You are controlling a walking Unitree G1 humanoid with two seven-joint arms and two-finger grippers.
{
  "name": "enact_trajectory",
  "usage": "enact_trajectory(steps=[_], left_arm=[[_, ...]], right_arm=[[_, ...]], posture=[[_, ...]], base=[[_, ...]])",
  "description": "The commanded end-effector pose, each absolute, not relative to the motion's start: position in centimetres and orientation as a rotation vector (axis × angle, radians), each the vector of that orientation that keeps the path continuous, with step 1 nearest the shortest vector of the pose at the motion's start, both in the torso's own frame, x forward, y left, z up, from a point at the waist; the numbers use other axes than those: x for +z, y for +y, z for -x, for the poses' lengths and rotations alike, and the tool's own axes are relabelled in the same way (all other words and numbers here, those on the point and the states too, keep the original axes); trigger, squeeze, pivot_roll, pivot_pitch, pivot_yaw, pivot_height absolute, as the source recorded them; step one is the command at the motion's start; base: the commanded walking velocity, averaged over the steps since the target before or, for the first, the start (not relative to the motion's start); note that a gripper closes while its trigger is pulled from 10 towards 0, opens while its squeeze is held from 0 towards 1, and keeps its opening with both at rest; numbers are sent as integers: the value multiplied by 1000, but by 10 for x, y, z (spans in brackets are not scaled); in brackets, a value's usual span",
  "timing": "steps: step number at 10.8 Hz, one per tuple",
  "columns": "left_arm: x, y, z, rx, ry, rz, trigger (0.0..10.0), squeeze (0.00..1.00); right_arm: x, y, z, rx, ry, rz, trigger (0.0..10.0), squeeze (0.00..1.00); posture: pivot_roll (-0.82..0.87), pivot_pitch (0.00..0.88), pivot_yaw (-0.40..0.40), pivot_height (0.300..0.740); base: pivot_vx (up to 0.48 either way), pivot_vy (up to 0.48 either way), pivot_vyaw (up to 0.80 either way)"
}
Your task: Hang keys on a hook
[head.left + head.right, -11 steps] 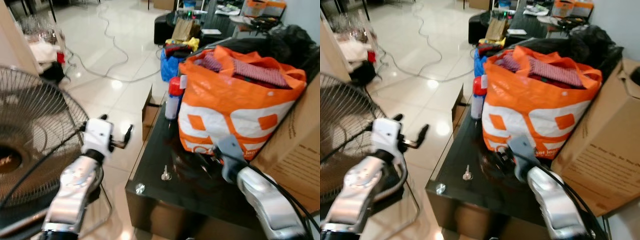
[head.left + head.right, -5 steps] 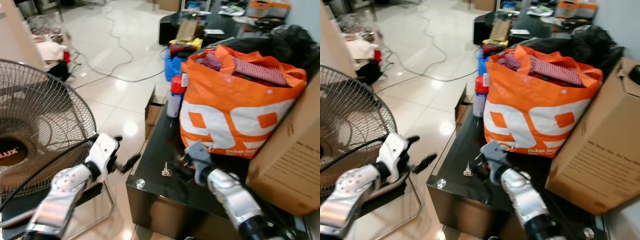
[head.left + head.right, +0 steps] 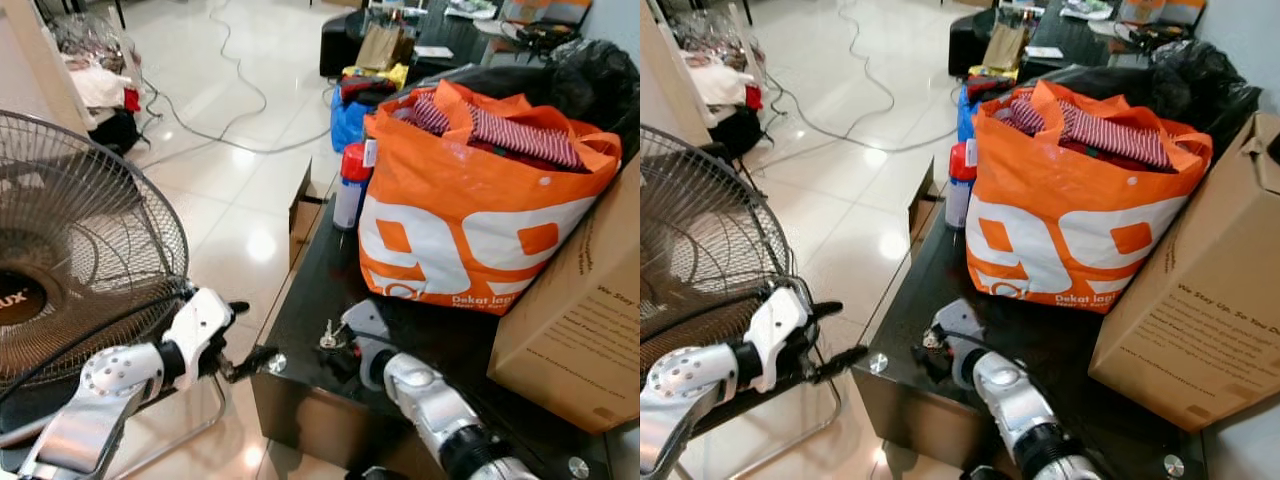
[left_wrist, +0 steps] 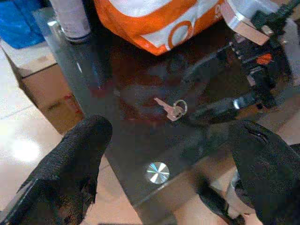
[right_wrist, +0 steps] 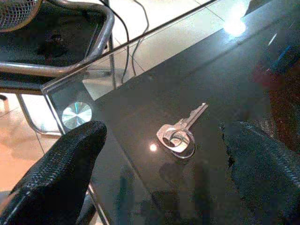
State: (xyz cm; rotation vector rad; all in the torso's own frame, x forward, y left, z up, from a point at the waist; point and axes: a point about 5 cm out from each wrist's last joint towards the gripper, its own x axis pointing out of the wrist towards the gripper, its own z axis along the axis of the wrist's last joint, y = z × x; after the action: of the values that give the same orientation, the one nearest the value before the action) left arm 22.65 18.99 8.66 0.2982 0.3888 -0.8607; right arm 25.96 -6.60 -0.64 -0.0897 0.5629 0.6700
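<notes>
A: What do you have in the containers on your bench?

B: You have an orange bag standing on the far half of the dark glass top, open and stuffed with red-striped cloth. A spray can with a red cap stands just beside its left side, at the bench's left edge. A cardboard box sits to the right of the bag, touching it; you cannot tell what is inside. On the floor beyond the bench there is a blue bag, and a brown paper bag farther off.

A: And the keys?

B: Your keys lie flat on the glass near the bench's near left corner, close to the round metal stud there. It looks like a silver key on a ring.

A: Where are your hands?

B: Your right hand is low over the glass right at the keys. Its two black fingers are spread wide, one on either side of the keys, and neither touches them. Your left hand hangs off the bench's left edge, near that corner, in front of the standing fan. It is released too, fingers apart, grasping nothing, with the keys ahead of it.
</notes>
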Motion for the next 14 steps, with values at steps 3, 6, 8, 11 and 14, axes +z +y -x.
enact_trajectory(steps=[3, 6, 8, 11, 14], left_arm=[[94, 192, -217, -873, 394, -298, 10000, 0], [100, 202, -203, -852, 421, -305, 10000, 0], [104, 205, -198, -845, 434, -308, 10000, 0], [105, 205, -193, -847, 451, -303, 10000, 0], [105, 206, -193, -849, 455, -299, 10000, 0]], right_arm=[[-9, -60, -267, 566, 561, 82, 10000, 0], [-12, -54, -269, 515, 586, 71, 10000, 0], [-14, -48, -268, 510, 590, 64, 10000, 0], [-15, -47, -267, 506, 594, 51, 4784, 0], [-17, -50, -266, 487, 591, 29, 3843, 0]], posture=[[86, 108, -87, 740], [128, 147, -107, 740], [150, 169, -114, 740], [148, 192, -109, 740], [151, 194, -105, 740]], base=[[0, 0, 0], [0, 0, 0], [0, 0, 0], [0, 0, 0], [0, 0, 0]])
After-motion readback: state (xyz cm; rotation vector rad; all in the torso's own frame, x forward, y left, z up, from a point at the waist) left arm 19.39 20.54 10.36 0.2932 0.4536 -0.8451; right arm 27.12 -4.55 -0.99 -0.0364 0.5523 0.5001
